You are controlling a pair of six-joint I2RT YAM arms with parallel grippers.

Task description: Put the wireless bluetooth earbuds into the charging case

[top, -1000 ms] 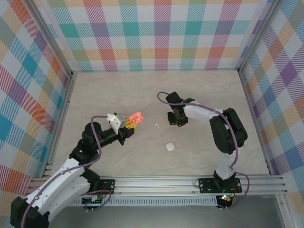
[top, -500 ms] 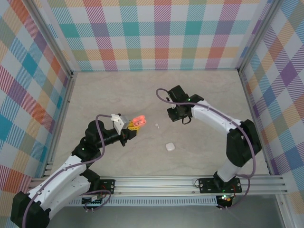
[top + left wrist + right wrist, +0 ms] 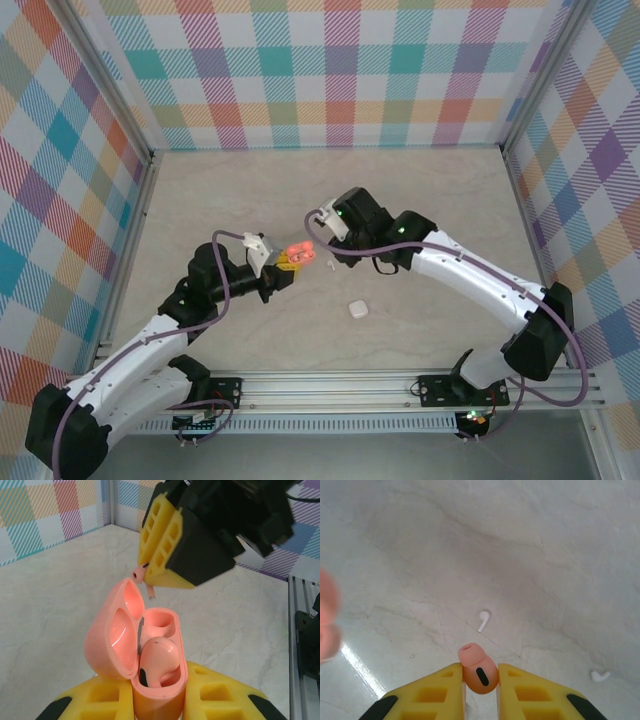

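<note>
Pale marbled surface point(image 3: 430, 190): the left gripper point(image 3: 160, 702) clamps an open pink case point(image 3: 112, 640) and the right gripper point(image 3: 480, 680) pinches a pink earbud point(image 3: 479, 671) just above it; a tilted stem could miss the empty socket and drop.

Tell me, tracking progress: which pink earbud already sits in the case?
The earbud seated in the left pincer's open pink case; the other pink earbud is pinched by the right pincer.
</note>
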